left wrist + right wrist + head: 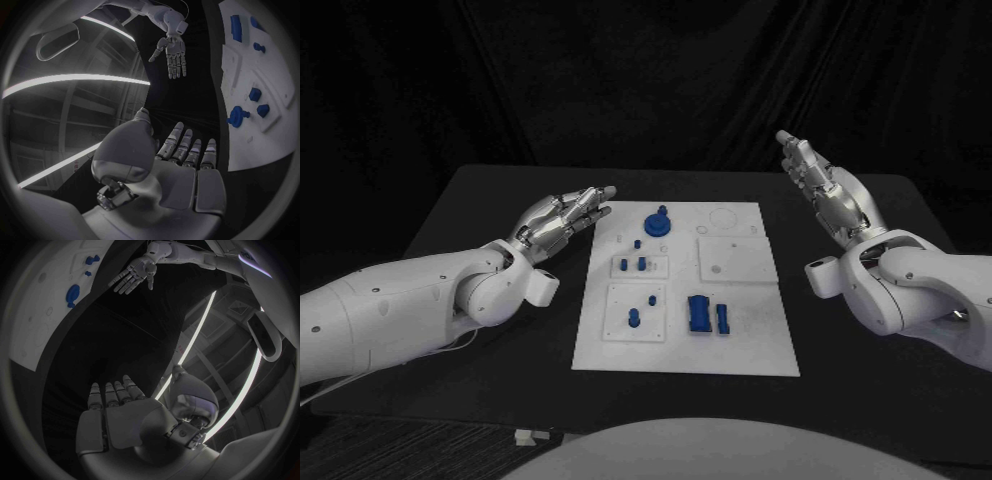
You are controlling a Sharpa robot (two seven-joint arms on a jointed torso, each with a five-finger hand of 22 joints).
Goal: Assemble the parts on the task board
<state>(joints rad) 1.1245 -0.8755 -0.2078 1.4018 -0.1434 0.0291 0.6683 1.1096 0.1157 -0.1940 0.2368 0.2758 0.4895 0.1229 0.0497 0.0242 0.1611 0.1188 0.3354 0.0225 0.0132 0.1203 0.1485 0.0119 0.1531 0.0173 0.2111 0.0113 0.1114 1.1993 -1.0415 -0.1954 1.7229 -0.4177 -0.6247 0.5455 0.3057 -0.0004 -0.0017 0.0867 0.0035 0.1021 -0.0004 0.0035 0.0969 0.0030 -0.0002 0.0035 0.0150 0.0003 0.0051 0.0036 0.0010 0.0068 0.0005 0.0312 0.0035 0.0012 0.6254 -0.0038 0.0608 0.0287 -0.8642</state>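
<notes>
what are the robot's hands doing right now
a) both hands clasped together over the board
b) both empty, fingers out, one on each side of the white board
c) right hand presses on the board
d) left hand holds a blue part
b: the left hand and the right hand flank the task board with fingers extended and nothing in them, and the blue parts all sit on the board.

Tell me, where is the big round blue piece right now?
In the head view, the big round blue piece sits at the far end of the task board, on its left side, just beside the left hand.
</notes>
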